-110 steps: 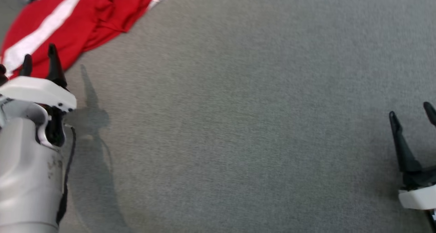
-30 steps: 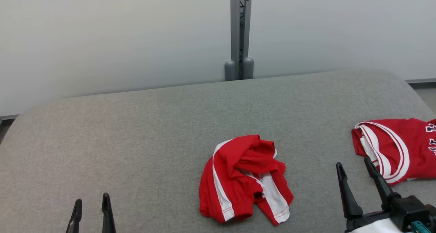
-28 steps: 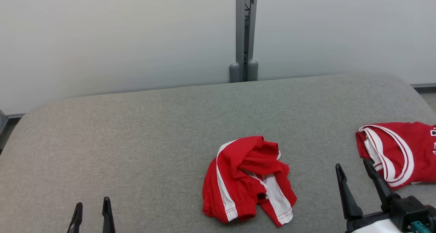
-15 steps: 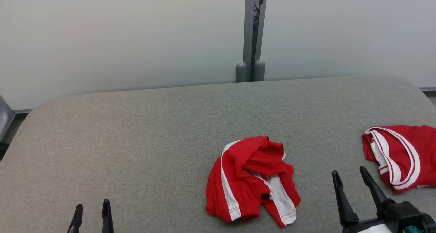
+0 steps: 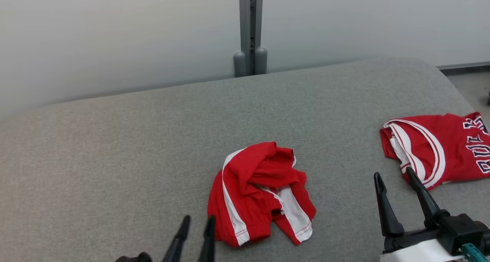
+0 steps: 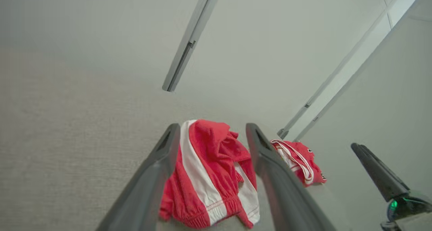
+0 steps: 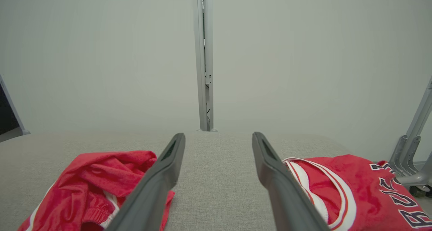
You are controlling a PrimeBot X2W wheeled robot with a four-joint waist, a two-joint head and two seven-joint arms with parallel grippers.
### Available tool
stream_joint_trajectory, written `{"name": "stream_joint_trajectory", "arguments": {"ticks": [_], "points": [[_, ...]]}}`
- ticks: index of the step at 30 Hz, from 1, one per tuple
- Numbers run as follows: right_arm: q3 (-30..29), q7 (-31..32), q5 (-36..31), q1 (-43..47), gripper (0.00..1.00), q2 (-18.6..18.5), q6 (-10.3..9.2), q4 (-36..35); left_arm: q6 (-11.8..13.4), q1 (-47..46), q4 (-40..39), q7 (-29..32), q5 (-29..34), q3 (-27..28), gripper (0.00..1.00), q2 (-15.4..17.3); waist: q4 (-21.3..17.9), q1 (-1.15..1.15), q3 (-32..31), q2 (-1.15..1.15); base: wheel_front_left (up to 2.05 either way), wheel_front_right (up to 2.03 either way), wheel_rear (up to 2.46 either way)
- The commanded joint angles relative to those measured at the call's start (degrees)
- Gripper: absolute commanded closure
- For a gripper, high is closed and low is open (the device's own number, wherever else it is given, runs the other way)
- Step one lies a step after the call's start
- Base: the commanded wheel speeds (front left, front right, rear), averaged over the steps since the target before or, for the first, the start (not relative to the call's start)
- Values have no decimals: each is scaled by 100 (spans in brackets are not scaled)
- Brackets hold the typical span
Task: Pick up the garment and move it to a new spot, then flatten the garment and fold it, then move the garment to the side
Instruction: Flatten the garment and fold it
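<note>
Pinch a top fold of the crumpled red white-striped cloth garment [image 5: 260, 193] with the wide-open, empty left pincer [image 5: 199, 220] just beside it, holding the equally wide-open, empty right pincer [image 5: 393, 174] clear.

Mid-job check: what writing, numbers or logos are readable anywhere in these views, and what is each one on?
"BUL": dark block letters on the red jersey at the right. More letters follow, but they run off the picture edge and cannot be read whole.
Crumpled red garment: no text visible, only white stripes.
Nothing else in these views carries legible writing.
</note>
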Motion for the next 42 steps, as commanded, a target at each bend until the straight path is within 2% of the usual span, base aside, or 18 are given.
{"name": "stream_joint_trajectory", "arguments": {"ticks": [1, 5, 8, 12, 15, 19, 27, 33, 34, 35, 36, 39, 42], "points": [[8, 2, 36, -85, 0, -18, 1, -44, 119, -129, -28, 224, -321, -240, 0, 27, -256, 0, 251, 0, 0, 0, 0], [-4, 2, 134, -216, 0, 22, 1, -138, 520, -206, 20, 988, -1306, -827, 0, 33, -526, 0, 604, 0, 0, 0, 0], [-32, 1, 186, -263, 0, 51, 0, -126, 762, -162, 105, 1408, -1893, -1017, 0, 25, -686, 0, 791, 0, 0, 0, 0], [-78, 2, 219, -331, 0, 81, 1, -143, 1021, -203, 138, 1464, -2479, -932, 0, 28, -776, 0, 961, 0, 0, 0, 0], [-112, 1, 224, -411, 0, 92, 1, -142, 1161, -379, 318, 1347, -2670, -826, 0, 28, -795, 0, 1050, 0, 0, 0, 0], [-149, 2, 217, -482, 0, 101, 1, -142, 1148, -559, 540, 1149, -2825, -778, 0, 27, -763, 0, 1126, 0, 0, 0, 0], [-120, 2, 180, -549, 0, 101, 1, -155, 1146, -946, 934, 873, -3355, -1018, 0, 26, -703, 0, 1233, 0, 0, 0, 0], [-107, 2, 217, -578, 0, 102, 1, -111, 1162, -1347, 1512, 873, -3293, -1221, 0, 26, -701, 0, 1293, 0, 0, 0, 0], [-104, 1, 226, -587, 0, 101, 0, -104, 1123, -1435, 1657, 902, -3229, -1295, 13, 28, -703, 0, 1298, 0, 0, 0, 0], [-99, 2, 242, -597, 0, 101, 1, -93, 1115, -1517, 1802, 887, -3151, -1336, 63, 34, -708, 0, 1299, 0, 0, 0, 0], [-82, 2, 252, -604, 0, 101, 1, -78, 1086, -1611, 1940, 808, -3048, -1352, 100, 57, -725, 0, 1288, 0, 0, 0, 0], [-105, 2, 261, -582, 0, 100, 1, -61, 940, -1760, 2123, 661, -2945, -1348, 100, 129, -751, 0, 1235, 0, 0, 0, 0], [-164, 2, 237, -443, 0, 97, 1, -51, 827, -1755, 1937, 679, -2854, -1299, 100, 436, -718, 0, 1108, 0, 0, 0, 0]]}}
